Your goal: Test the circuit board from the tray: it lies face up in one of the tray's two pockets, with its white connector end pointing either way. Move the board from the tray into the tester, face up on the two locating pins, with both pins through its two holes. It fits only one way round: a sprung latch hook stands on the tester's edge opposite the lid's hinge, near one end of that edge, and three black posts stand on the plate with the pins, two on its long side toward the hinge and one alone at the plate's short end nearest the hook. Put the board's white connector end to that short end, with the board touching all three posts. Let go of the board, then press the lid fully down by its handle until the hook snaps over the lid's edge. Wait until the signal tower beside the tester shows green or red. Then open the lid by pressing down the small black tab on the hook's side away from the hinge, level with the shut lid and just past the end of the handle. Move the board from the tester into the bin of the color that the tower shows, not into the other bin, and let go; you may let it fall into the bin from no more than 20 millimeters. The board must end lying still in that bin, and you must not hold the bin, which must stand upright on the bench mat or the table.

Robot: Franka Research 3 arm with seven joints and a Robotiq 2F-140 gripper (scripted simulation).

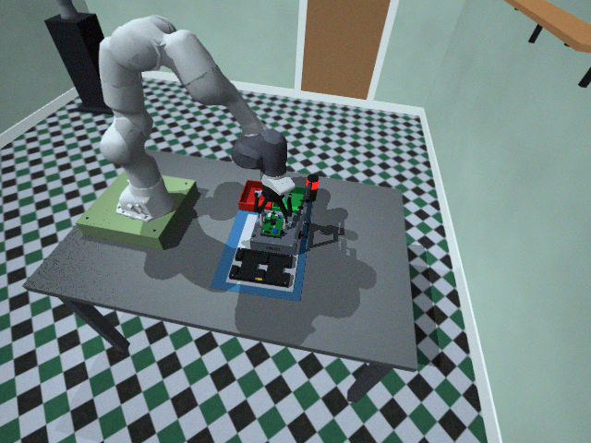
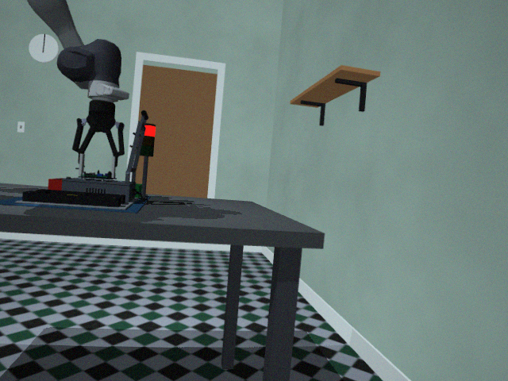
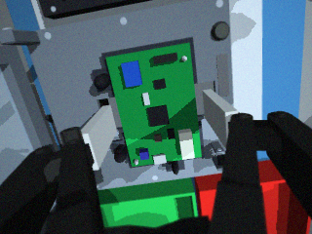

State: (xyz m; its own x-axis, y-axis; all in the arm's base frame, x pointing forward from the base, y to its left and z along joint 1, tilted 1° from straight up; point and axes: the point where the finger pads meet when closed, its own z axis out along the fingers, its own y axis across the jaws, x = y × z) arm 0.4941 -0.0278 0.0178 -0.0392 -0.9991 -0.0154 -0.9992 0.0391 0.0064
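At the near edge of the blue bench mat (image 1: 223, 275) the black tray (image 1: 259, 270) lies with both pockets vacant, and just beyond it sits the grey tester (image 1: 276, 243) with its lid (image 2: 135, 148) standing up, unlatched. The circuit board (image 3: 153, 104) rests face up on the tester's plate, white connector end (image 3: 186, 144) toward the bins. The gripper (image 3: 161, 134) is down over it, fingers partly spread, one pale pad (image 3: 99, 136) on each long edge of the board and apparently not yet pinching; it holds nothing.

The signal tower (image 2: 148, 139) glows red, so my call is that this is the pick for the red bin (image 1: 248, 196). To do it well: centre the pads on the board's long edges, stay off the black posts (image 3: 101, 81), close squarely, then lift straight up so both holes come off the pins without the board cocking. Carry it low over the red bin, not the green bin (image 3: 146, 207) beside it, and release from close above.

No brand names, labels or legible writing anywhere; a blank clock face (image 2: 43, 48) on the far wall shows no numerals.
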